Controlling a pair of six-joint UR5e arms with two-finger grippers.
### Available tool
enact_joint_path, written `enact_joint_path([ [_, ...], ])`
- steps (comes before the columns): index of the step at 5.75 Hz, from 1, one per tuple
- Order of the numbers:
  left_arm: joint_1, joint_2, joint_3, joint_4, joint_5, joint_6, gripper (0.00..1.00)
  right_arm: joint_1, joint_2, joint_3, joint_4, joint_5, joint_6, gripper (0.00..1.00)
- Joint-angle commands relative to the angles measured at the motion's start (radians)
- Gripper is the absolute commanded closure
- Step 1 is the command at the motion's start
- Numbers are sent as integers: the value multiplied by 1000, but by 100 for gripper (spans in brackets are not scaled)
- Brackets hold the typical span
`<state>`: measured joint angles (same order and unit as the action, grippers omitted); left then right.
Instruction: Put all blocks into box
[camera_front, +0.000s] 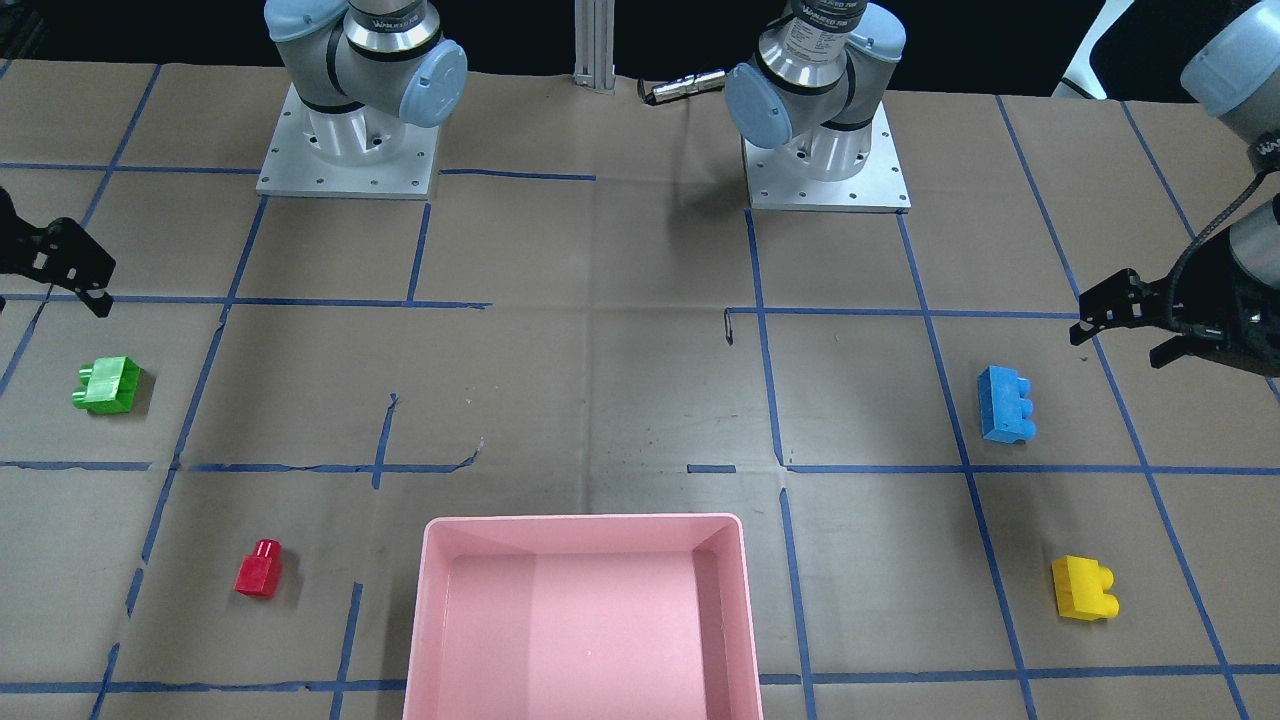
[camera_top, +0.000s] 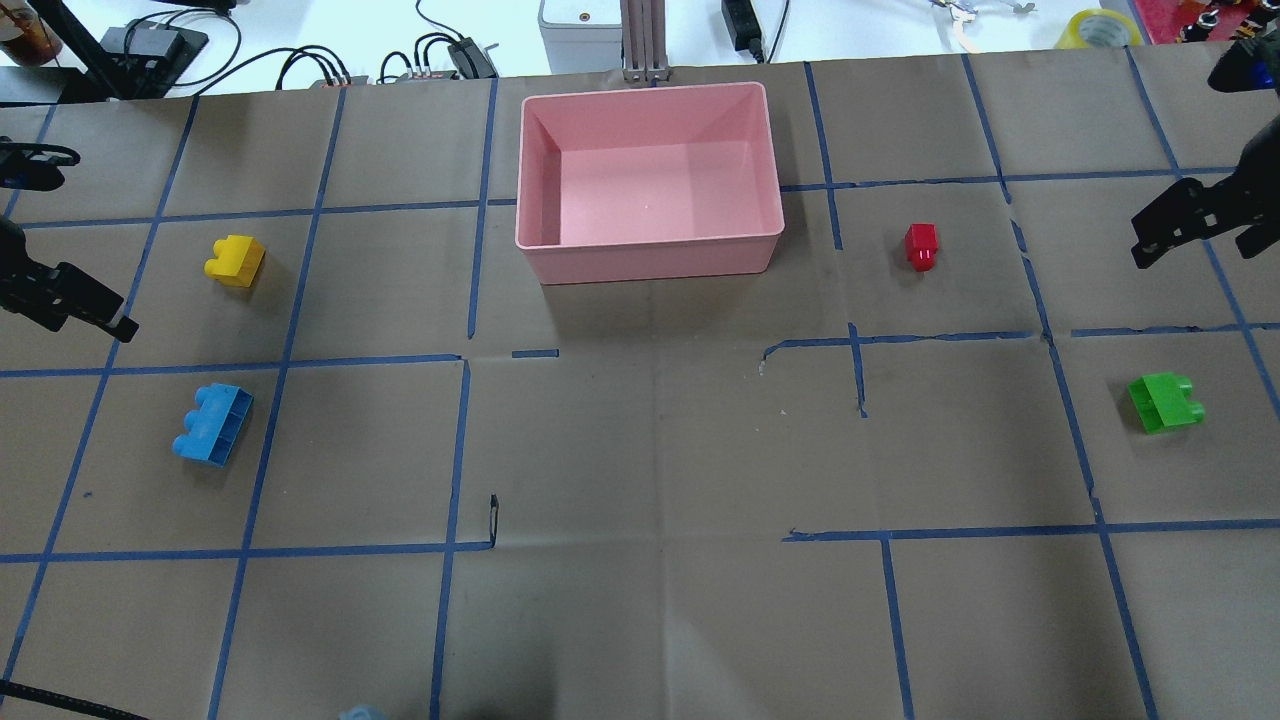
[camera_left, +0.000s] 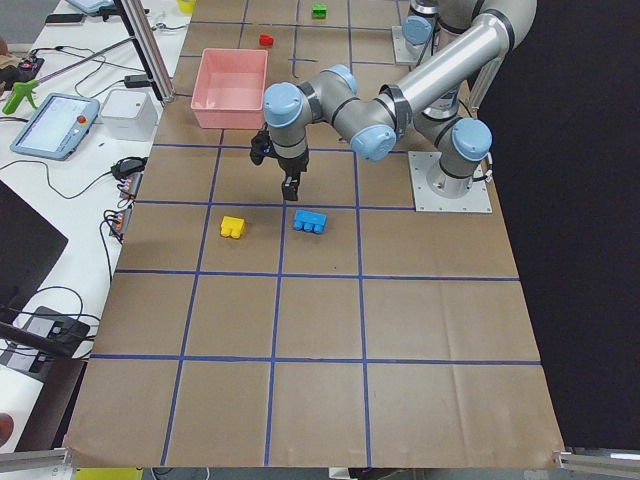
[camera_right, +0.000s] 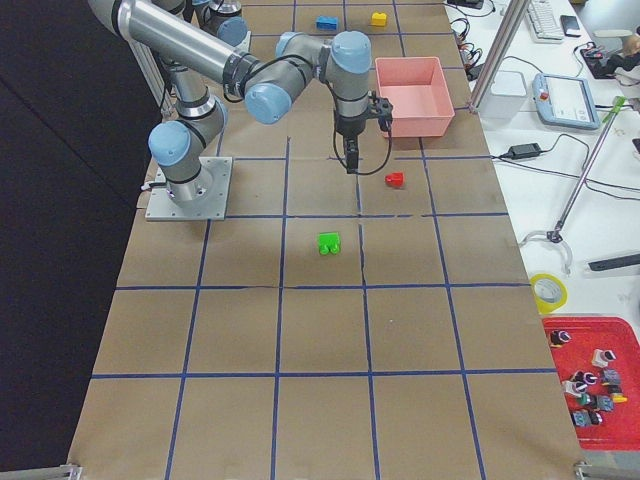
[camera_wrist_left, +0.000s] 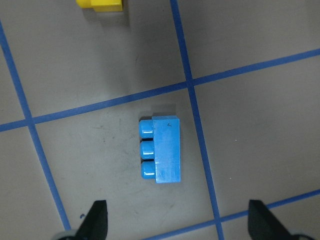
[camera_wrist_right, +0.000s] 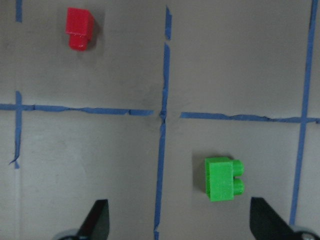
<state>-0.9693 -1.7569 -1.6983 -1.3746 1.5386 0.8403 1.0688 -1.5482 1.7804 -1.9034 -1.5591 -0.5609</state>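
The pink box stands empty at the table's far middle. The blue block and the yellow block lie on the robot's left. The red block and the green block lie on its right. My left gripper hangs open and empty above the table, near the blue block, which shows between its fingers in the left wrist view. My right gripper hangs open and empty between the red block and the green block.
Brown paper with blue tape lines covers the table. The two arm bases stand at the robot's side. Cables and devices lie beyond the far edge behind the box.
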Motion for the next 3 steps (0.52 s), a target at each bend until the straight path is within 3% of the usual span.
enact_joint_path([
  [1,-9,-65,-59,105,0,-9,3,-91,150,4,-155,4,-53,0],
  [2,-8,-56,-183,265,5,-9,3,-99,219,13,-210,1,-57,0],
  [3,-8,-62,-281,398,8,-6,2,-101,240,89,-305,-2,-65,0],
])
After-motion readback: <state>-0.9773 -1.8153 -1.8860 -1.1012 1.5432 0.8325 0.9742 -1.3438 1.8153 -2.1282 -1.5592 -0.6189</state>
